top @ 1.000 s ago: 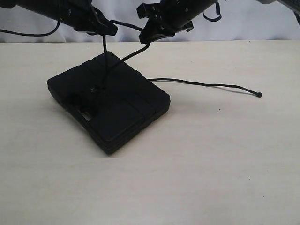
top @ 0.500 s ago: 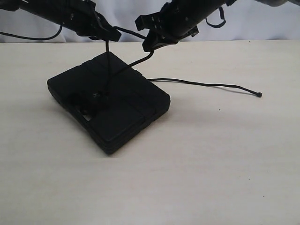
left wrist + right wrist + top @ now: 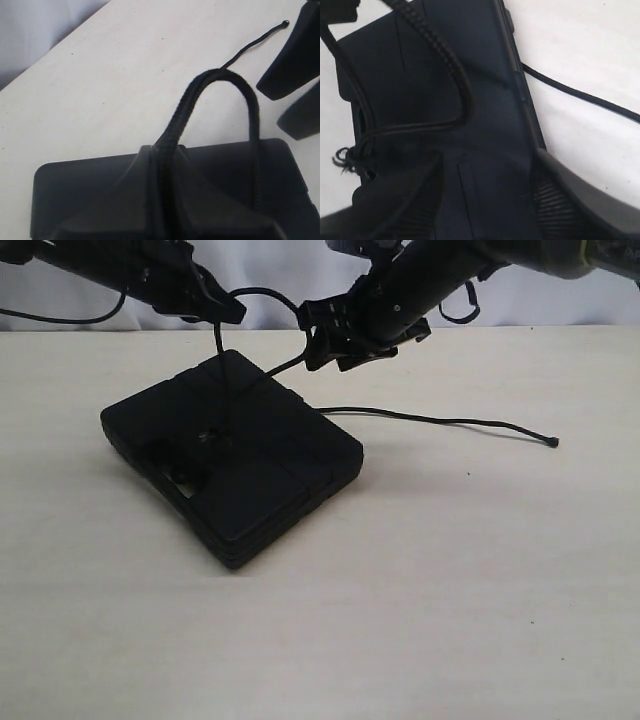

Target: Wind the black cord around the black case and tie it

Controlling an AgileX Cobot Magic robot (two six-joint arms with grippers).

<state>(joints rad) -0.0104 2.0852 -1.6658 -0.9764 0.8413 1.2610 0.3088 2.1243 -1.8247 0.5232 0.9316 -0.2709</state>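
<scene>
Left gripper [image 3: 160,152] pinches the cord [image 3: 222,75], which arches above the case [image 3: 250,460]. Right gripper [image 3: 487,157] hovers over the case, jaws apart, empty, the cord just beside it.

Soft, even light on the pale table [image 3: 480,590]; the black case [image 3: 232,455] casts a faint shadow. Wrist views blur up close.

One black case [image 3: 235,465] on the tabletop [image 3: 450,590], one black cord [image 3: 440,421], and two arms up top: left arm [image 3: 120,265], right arm [image 3: 445,280].
</scene>
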